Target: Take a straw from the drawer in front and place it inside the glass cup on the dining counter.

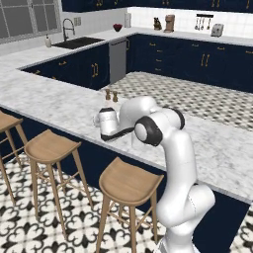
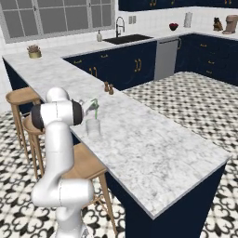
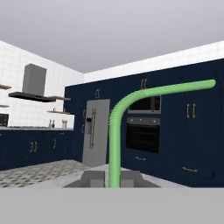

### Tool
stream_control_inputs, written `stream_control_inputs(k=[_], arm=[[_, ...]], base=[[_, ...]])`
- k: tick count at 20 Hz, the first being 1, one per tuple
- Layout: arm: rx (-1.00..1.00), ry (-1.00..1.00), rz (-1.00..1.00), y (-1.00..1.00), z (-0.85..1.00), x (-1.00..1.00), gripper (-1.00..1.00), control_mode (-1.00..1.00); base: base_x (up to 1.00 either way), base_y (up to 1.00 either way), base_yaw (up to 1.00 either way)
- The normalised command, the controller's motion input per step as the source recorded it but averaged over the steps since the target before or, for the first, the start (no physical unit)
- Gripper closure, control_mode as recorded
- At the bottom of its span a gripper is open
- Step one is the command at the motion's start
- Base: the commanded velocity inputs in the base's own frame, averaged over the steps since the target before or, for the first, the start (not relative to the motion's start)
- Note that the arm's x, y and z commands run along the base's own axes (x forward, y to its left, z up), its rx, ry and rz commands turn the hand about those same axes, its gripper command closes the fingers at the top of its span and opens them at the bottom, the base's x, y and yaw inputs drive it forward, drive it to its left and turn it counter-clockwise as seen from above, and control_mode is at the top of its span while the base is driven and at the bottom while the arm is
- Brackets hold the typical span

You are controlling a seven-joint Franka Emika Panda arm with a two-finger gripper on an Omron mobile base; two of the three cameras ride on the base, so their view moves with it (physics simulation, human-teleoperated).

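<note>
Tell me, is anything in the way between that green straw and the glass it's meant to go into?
Nothing visible is. The fingers are shut on the straw, which hangs right above the glass cup on the dining counter. The salt and pepper shakers stand well off to the side.

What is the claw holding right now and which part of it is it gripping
The claw is shut on the green straw, gripping its straight part below the bend; the bent end sticks out beyond the fingertips. It hangs just above the glass cup.
</note>
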Motion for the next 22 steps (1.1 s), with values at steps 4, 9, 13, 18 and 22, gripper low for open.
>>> stream_control_inputs(k=[4, 9, 13, 18, 22], arm=[[0.00, 0.02, 0.00, 0.00, -0.38, 0.01, 1.00, -1.00], [0.00, 0.01, 0.00, 0.07, -0.39, 0.20, 1.00, -1.00], [0.00, 0.00, 0.00, 0.08, -0.28, 0.43, 1.00, -1.00], [0.00, 0.01, 0.00, 0.12, -0.35, 0.39, 1.00, -1.00], [-0.01, -0.02, 0.00, 0.31, -0.22, -0.27, 1.00, -1.00]], base=[[0.00, 0.00, 0.00], [0.00, 0.00, 0.00], [0.00, 0.00, 0.00], [0.00, 0.00, 0.00], [0.00, 0.00, 0.00]])
